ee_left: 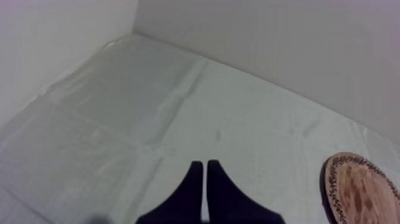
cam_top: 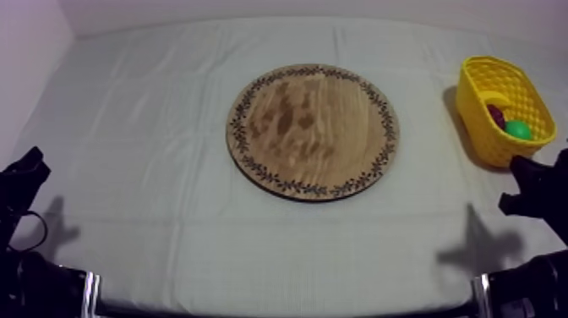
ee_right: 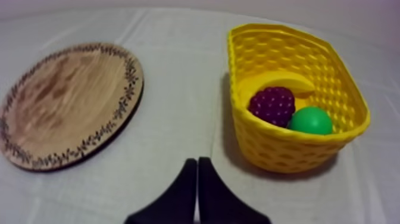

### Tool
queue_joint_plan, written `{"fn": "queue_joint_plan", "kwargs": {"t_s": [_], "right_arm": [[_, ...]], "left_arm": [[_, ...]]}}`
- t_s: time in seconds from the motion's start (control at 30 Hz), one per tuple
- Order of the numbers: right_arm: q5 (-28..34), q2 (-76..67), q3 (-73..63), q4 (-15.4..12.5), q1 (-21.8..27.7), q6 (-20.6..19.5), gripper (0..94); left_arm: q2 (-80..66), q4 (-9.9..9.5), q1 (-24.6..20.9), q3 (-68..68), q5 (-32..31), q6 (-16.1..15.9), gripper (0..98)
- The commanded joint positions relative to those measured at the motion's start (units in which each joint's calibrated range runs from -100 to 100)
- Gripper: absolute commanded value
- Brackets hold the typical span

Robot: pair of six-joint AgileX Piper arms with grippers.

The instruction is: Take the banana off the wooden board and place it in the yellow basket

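The round wooden board [cam_top: 313, 129] lies bare at the table's middle, seen too in the right wrist view [ee_right: 65, 101] and at the edge of the left wrist view [ee_left: 363, 189]. The yellow basket [cam_top: 497, 134] stands at the far right. Inside the basket [ee_right: 280, 149] the banana [ee_right: 280, 81] leans against the back wall, with a bunch of grapes [ee_right: 272, 105] and a green ball [ee_right: 311, 121] in front of it. My left gripper [ee_left: 205, 170] is shut over bare cloth. My right gripper [ee_right: 197, 167] is shut, just short of the basket, low at the table's right [cam_top: 528, 182].
Grey-white cloth covers the whole table, with wide free room around the board. A wall runs along the far edge and the left side. My left arm [cam_top: 21, 182] rests low at the left edge.
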Motion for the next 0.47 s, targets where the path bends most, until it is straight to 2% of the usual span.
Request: {"fn": "queue_joint_plan", "kwargs": {"t_s": [0.0, 0.23, 0.43], "right_arm": [[-1.8, -0.4, 0.5, 1.1, -0.1, -3.1, 0.3], [-3.1, -0.6, 1.1, 1.9, -0.8, 4.8, 0.3], [-3.2, -0.7, 1.1, 1.9, -1.1, 6.3, 0.3]], "left_arm": [[0.0, -0.01, 0.0, 0.0, 0.0, 0.0, 0.1], [0.0, -0.01, 0.0, 0.0, 0.0, 0.0, 0.1], [0.0, -0.01, 0.0, 0.0, 0.0, 0.0, 0.1]]}}
